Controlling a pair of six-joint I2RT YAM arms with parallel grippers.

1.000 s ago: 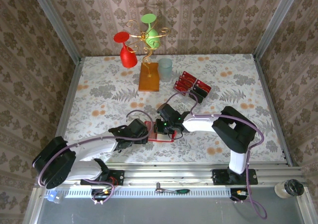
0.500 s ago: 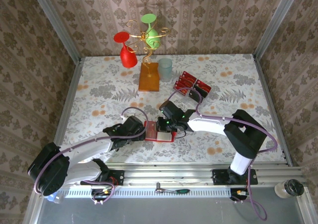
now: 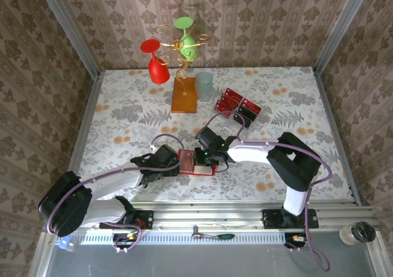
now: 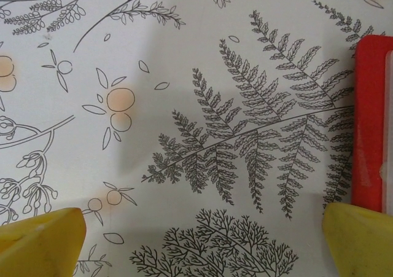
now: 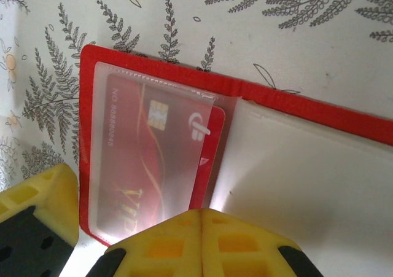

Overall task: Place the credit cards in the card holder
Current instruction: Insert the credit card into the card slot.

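A: Card holder (image 3: 196,162) lies open, lower centre overhead, a credit card (image 5: 153,160) mostly inside its clear pocket. Right jaws pinched shut, holding nothing I can see.

B: Nudge it flush, gently; left jaws, gaping wide beside the red edge, should pin the holder. Spare cards (image 3: 237,107) above-right: too small to count.

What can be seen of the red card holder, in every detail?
The card holder lies open and flat on the flowered table. It is red, with pale see-through pockets inside. One red card with a chip sits almost fully in a pocket. The shut right gripper hovers over its middle; the open left gripper stands at its edge; contact cannot be told.
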